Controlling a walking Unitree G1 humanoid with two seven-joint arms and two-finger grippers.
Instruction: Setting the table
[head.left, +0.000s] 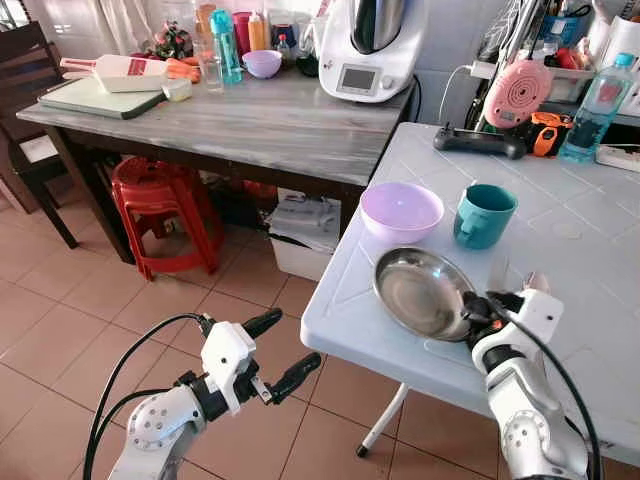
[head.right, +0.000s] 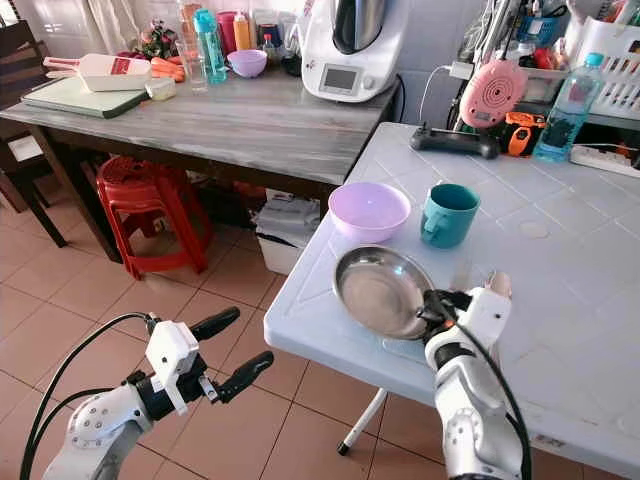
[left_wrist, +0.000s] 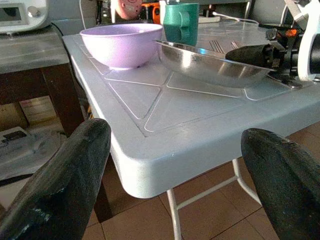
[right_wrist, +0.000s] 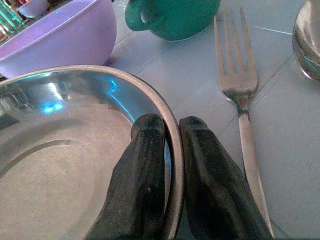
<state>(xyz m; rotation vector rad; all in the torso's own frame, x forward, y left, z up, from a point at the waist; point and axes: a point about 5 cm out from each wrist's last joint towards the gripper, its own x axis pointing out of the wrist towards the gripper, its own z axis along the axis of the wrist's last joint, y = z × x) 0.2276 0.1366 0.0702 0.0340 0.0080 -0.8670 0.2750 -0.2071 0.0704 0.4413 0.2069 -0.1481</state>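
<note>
The right hand (head.left: 480, 312) pinches the rim of the round steel plate (head.left: 420, 290) on the white plastic counter (head.left: 590, 260). The left hand (head.left: 280, 352) hangs spread and empty. With so thin a grip, I judge the plate could slip and strike the lilac plastic bowl (head.left: 401, 210) at its twelve o'clock.

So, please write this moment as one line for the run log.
right gripper: shut on steel plate rim | left gripper: open, off table edge | purple bowl, teal mug behind plate | fork beside plate

On the plastic table (head.left: 600, 300) the steel plate (head.left: 420, 290) lies near the front edge, with the bowl (head.left: 401, 211) just behind it and the mug (head.left: 484, 215) right of the bowl. A fork (right_wrist: 240, 95) lies right of the plate. The wooden table (head.left: 260, 120) stands further back to the left, a stool (head.left: 165, 210) beneath it.
</note>
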